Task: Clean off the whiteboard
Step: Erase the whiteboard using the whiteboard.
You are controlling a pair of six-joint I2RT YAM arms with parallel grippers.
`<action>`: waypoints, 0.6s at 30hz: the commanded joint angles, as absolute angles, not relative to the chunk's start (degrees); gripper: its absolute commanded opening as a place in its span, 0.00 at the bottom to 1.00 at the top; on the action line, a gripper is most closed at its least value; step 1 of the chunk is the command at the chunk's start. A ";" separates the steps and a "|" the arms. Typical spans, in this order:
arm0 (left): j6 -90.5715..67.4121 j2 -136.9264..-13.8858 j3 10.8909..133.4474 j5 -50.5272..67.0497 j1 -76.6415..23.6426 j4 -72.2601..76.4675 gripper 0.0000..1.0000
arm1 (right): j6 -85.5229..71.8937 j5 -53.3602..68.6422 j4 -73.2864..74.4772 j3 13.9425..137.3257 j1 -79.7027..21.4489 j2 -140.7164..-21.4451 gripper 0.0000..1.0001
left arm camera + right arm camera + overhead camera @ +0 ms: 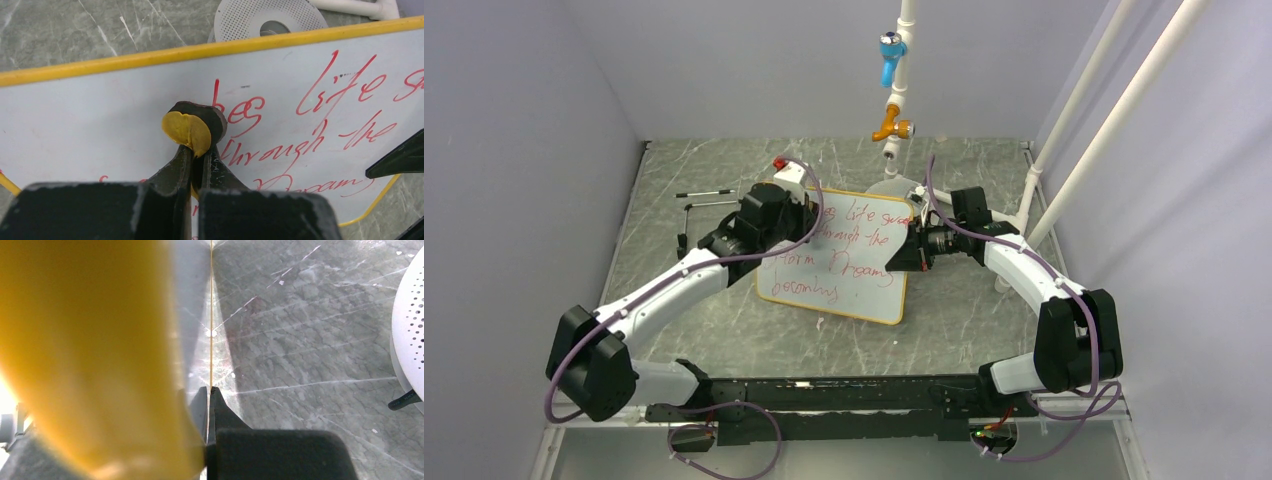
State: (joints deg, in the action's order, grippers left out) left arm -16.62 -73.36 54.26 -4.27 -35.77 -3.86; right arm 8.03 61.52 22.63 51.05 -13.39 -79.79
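The whiteboard (854, 285) is held up, white with a yellow-orange frame and lines of red handwriting (320, 100). Its upper left part (90, 115) shows almost no writing. My left gripper (199, 152) is shut on a small round eraser (187, 129) with a yellow back and a black pad, which rests against the board near the start of the top lines. From above, that gripper (814, 222) is over the board's upper left. My right gripper (904, 258) is shut on the board's right edge. In the right wrist view the frame (90, 365) is a blurred yellow mass beside the fingers (220, 410).
A round perforated grey disc (240, 20) sits just beyond the board's far edge, also seen from the right wrist (410, 325). A white pipe with blue and orange valves (891, 60) hangs above it. White poles (1074, 150) stand at the right. A black wire stand (694, 205) sits at the left.
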 commanded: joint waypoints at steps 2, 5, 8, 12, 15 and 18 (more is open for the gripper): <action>-12.67 -77.43 64.61 -4.23 -34.29 -7.00 0.00 | 13.56 60.11 21.00 53.00 -14.11 -78.01 0.00; -12.56 -78.42 66.57 -3.89 -34.27 -7.56 0.00 | 13.53 60.09 20.95 52.99 -13.99 -77.77 0.00; -13.60 -78.21 64.69 -2.85 -34.28 -6.56 0.00 | 13.52 60.26 21.10 53.06 -13.97 -77.73 0.00; -15.91 -75.89 58.38 -0.83 -35.07 -4.91 0.00 | 13.51 60.46 21.17 53.09 -13.98 -77.85 0.00; -17.56 -73.53 53.29 -0.93 -36.64 -3.58 0.00 | 13.49 60.39 21.01 53.01 -13.96 -77.93 0.00; -18.62 -72.20 50.62 -1.62 -37.15 -2.10 0.00 | 13.44 60.31 20.92 52.99 -13.97 -78.10 0.00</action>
State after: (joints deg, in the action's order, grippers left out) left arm -16.21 -73.54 54.04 -2.33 -36.07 -3.55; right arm 8.16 61.43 22.50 51.07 -13.19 -79.79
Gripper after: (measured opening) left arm 0.049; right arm 0.061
